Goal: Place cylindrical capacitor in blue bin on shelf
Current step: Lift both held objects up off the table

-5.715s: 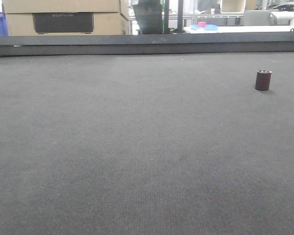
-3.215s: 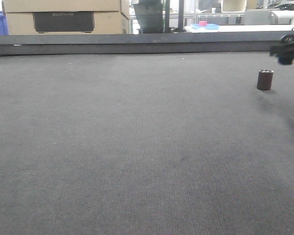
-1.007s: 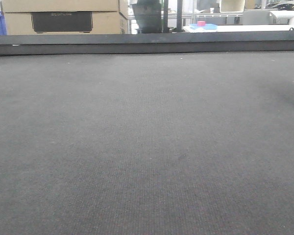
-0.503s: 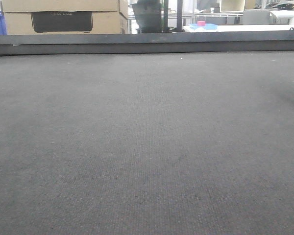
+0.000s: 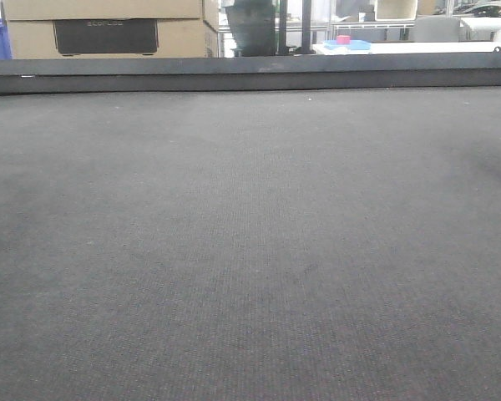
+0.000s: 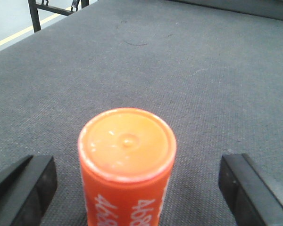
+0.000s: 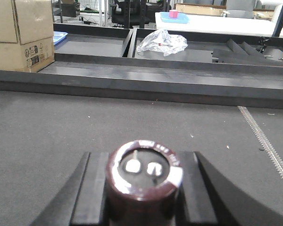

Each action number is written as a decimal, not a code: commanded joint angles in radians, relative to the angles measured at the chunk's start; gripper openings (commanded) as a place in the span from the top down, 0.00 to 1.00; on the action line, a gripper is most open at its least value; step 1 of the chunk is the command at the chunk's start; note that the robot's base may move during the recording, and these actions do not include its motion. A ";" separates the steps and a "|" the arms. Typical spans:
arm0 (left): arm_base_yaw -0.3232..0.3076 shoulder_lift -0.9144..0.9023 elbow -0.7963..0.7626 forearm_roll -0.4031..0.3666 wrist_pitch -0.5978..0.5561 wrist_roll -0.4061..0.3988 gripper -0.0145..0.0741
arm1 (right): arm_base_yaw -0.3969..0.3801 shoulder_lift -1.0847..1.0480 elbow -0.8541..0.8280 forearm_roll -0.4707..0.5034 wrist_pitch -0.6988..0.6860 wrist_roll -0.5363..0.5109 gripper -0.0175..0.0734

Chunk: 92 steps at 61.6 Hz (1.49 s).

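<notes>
Right gripper (image 7: 142,190) is clamped on the cylindrical capacitor (image 7: 144,172). Its two dark fingers press the maroon body from either side, and the dark top with its two pale terminals faces my wrist camera. The front view shows only the grey mat (image 5: 250,251) with no capacitor on it, so I judge the part to be held clear of the surface.

Left gripper (image 6: 139,188) is spread wide, with an orange cylinder (image 6: 127,155) standing between its fingers and touching neither.

My main worry is the hold. A smooth round body between flat fingers can roll or slip down if I swing the arm fast or jolt it. I cannot see how deep the capacitor sits in the fingers.

A blue bin shows only in part, at the left edge of the front view, so I would be starting the carry half blind. A misjudged approach could knock the part against a rail or drop it beside the bin.

Any stray move of the left arm could also tip the orange cylinder.
</notes>
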 commanded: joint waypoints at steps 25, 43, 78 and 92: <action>0.001 0.008 -0.062 -0.006 0.040 -0.003 0.96 | -0.003 -0.011 0.001 0.003 -0.019 -0.005 0.99; -0.041 -0.220 -0.145 0.080 0.444 -0.003 0.96 | -0.001 -0.028 -0.003 0.004 0.083 -0.005 0.99; -0.301 -0.754 -0.190 0.123 1.077 -0.003 0.96 | 0.120 -0.164 0.063 0.011 0.320 -0.005 0.99; -0.301 -0.922 -0.158 0.103 1.270 -0.003 0.96 | 0.121 -0.333 0.277 0.011 0.320 -0.005 0.99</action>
